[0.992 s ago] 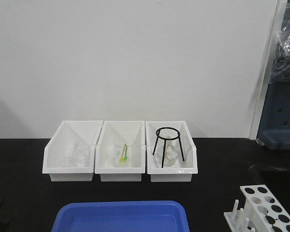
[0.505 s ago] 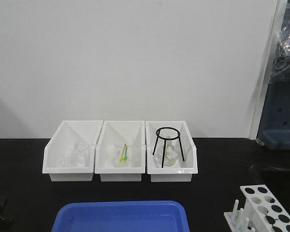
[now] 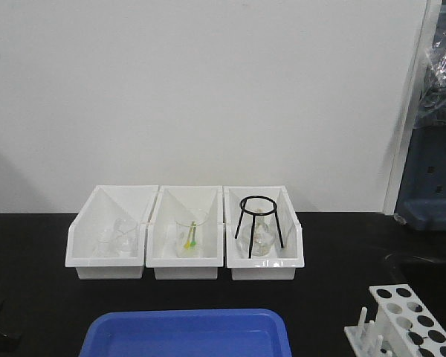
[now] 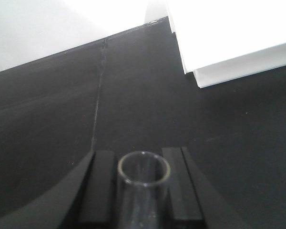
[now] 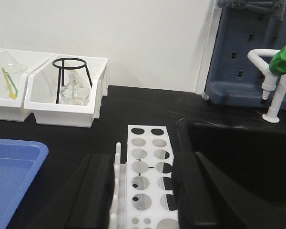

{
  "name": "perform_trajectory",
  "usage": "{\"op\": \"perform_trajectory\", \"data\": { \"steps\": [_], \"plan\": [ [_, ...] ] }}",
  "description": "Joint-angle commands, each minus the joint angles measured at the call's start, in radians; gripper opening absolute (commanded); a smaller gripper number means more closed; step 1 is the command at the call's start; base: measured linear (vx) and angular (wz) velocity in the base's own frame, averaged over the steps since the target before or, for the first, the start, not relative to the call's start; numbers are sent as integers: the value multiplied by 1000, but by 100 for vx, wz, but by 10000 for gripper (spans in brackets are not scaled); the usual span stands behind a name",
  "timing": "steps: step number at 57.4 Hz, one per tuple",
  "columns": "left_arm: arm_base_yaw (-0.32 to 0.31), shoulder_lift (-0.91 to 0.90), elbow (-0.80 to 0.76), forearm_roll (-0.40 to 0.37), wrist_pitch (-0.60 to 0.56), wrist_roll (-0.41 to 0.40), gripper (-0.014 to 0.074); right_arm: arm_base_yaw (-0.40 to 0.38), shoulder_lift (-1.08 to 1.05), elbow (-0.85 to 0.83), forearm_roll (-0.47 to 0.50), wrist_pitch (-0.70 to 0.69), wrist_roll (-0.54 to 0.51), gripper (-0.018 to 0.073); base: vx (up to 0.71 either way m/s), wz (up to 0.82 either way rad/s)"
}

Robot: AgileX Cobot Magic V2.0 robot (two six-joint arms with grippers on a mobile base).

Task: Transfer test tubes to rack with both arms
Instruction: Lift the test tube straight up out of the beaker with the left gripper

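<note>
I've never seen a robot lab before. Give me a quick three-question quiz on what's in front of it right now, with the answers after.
1. True or false: the left gripper is closed on a test tube.
2. What stands under the black tripod in its white bin? A) a glass flask B) a spoon C) a cup
3. Fill in: the right gripper hangs open above the white ____ with rows of round holes.

Key
1. True; the tube's open rim shows between the two fingers.
2. A, the glass flask.
3. The rack.
</note>
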Motion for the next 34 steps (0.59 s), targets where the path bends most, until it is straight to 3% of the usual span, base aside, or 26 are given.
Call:
{"op": "perform_trajectory", "data": {
  "steps": [1,17,34],
  "plan": [
    [-3,-34,-26,-10,-75,-4,273,-7,11,-36,-4,-82,-1,375,0,0],
    [-3,-34,-26,-10,-53,-4,165,-7,11,-36,-4,-82,-1,375,0,0],
    [-3,-67,-26,-15,-48,-2,-7,-7,11,-36,-4,-82,-1,375,0,0]
  ]
}}
